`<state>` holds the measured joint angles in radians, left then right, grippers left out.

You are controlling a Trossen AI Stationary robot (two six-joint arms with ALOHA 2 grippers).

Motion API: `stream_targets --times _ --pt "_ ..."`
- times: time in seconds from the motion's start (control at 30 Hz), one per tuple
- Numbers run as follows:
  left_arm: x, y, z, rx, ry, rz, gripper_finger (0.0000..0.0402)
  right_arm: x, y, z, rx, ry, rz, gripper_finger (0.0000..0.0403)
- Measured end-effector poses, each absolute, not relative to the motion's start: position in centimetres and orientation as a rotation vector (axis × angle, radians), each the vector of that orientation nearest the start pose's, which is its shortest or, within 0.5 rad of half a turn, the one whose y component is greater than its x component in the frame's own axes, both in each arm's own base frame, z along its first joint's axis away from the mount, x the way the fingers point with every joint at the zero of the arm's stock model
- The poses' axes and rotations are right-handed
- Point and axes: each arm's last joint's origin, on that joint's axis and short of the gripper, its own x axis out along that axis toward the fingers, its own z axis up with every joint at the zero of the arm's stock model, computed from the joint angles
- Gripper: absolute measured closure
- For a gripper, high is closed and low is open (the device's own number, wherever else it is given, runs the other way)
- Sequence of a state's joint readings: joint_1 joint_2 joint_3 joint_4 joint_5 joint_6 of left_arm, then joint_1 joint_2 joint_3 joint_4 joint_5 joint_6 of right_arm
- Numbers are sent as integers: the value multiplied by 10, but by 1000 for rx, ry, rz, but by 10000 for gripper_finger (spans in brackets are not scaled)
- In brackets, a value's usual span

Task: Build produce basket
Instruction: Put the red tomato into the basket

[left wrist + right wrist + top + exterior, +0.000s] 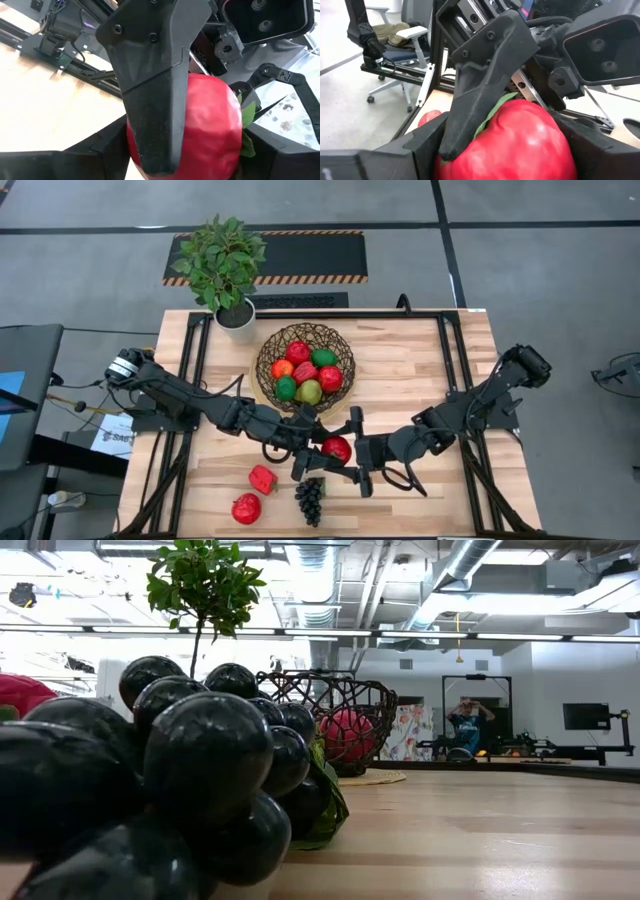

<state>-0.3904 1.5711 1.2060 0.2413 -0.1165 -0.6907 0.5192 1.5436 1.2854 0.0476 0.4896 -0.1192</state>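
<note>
I worked in a robotics lab: exposed ceiling ducts, hazard-striped floor mat, wall monitor, office chair.

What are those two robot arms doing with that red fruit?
Both arms meet over the middle of the table, each with its pincer around one red fruit: the left pincer and the right pincer. It looks like a hand-over. The basket behind already holds several fruits. Two red pieces and the grapes wait near the front edge.
</note>
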Motion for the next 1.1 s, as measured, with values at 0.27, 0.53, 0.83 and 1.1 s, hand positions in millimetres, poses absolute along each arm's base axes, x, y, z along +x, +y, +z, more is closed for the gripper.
stream_targets --times 0.27,0.53,0.83,1.1 --pt "340 -136 323 -646 215 -214 152 315 166 342 -255 192 47 82" --pt "341 -135 322 -634 217 -186 154 308 163 342 -280 249 22 70" --pt "339 -133 319 -618 252 -154 154 297 166 338 -314 323 -48 31" --pt "337 -125 307 -542 369 -78 154 264 160 340 -295 446 -157 28"
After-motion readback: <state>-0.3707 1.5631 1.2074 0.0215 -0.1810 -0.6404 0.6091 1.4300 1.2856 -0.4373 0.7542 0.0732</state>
